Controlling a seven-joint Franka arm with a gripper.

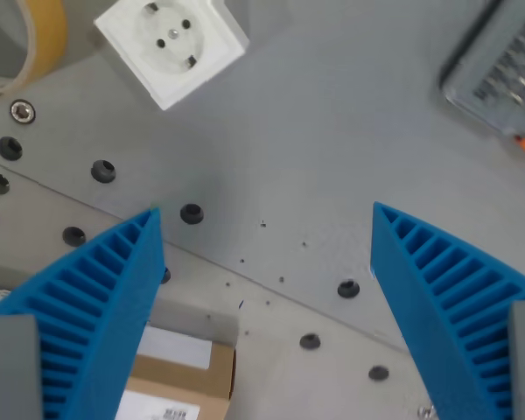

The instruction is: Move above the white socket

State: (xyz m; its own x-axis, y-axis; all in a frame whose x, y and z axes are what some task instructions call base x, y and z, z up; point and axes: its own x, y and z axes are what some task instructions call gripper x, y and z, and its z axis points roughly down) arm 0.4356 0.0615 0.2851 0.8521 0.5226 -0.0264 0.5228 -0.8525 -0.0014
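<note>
The white socket (171, 42) is a square block with a round recessed face, lying tilted on the grey table at the top of the wrist view, left of centre. My gripper (264, 213) is open, its two blue ribbed fingers (105, 297) spread wide at the bottom corners with nothing between them. The socket lies well beyond the fingertips, closer to the finger on the wrist view's left.
A roll of yellowish tape (31, 39) sits at the top left corner. A grey keyboard-like device (503, 66) with an orange part is at the top right. A cardboard box (179, 376) with a white label lies below the table plate (332, 157), which has several bolt holes.
</note>
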